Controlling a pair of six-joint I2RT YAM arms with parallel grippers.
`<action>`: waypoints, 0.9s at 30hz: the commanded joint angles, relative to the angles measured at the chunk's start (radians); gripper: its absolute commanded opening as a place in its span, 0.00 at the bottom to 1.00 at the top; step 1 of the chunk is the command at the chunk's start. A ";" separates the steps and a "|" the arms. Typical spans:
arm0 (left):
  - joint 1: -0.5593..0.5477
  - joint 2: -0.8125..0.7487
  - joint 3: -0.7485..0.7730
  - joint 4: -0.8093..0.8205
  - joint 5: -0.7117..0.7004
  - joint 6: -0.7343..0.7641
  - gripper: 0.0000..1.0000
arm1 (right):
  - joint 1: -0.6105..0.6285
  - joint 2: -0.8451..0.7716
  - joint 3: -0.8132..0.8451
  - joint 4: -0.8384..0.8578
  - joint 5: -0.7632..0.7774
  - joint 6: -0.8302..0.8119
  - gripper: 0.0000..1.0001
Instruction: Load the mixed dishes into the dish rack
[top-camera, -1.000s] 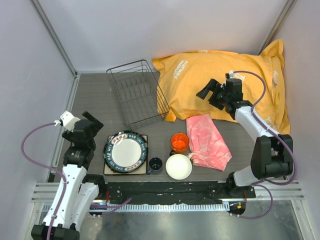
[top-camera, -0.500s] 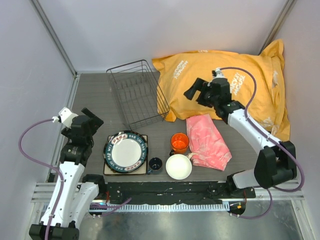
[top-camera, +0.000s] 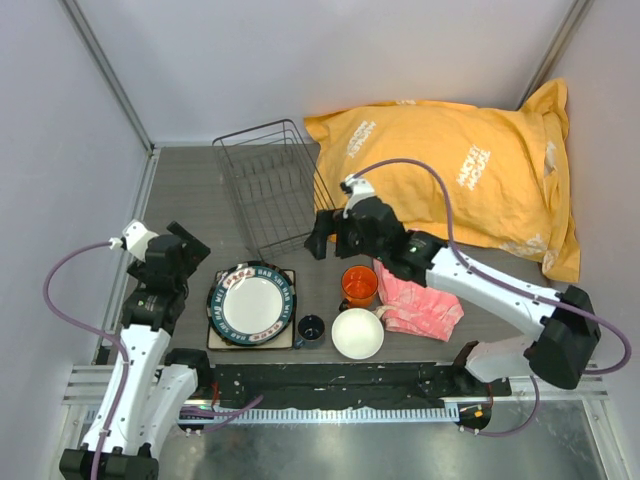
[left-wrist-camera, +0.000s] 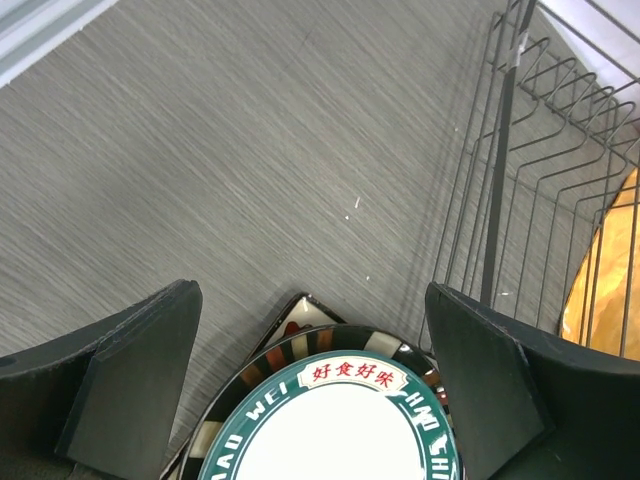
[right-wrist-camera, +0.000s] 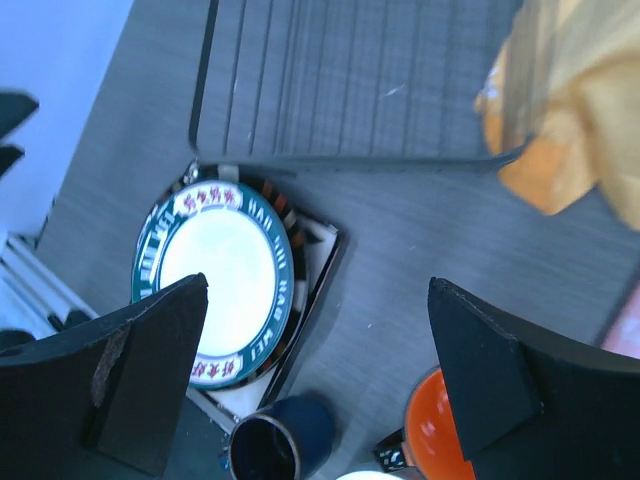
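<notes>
Over the worktop (top-camera: 190, 195) between empty dish rack (top-camera: 272, 185) and orange mug (top-camera: 359, 285), the right gripper (top-camera: 322, 236) is held open for a likely pick, the left gripper (top-camera: 186, 246) open beside the white plate (top-camera: 251, 304).

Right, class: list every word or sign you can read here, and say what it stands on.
"好食好味": red characters on the green rim of the white plate, left wrist view.
"WEI": white letters on that rim; neighbouring letters read "HAO" and "SHI".
Print on the yellow bag: too blurred to read.
</notes>
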 joint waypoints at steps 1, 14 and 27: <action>0.007 0.019 -0.002 -0.010 -0.006 -0.031 1.00 | 0.104 0.082 0.050 -0.005 0.049 -0.011 0.97; 0.005 0.004 -0.042 -0.018 0.028 -0.053 1.00 | 0.204 0.377 0.097 0.101 -0.048 0.084 0.68; 0.005 -0.015 -0.060 -0.029 0.036 -0.050 1.00 | 0.222 0.447 0.083 0.166 -0.109 0.115 0.53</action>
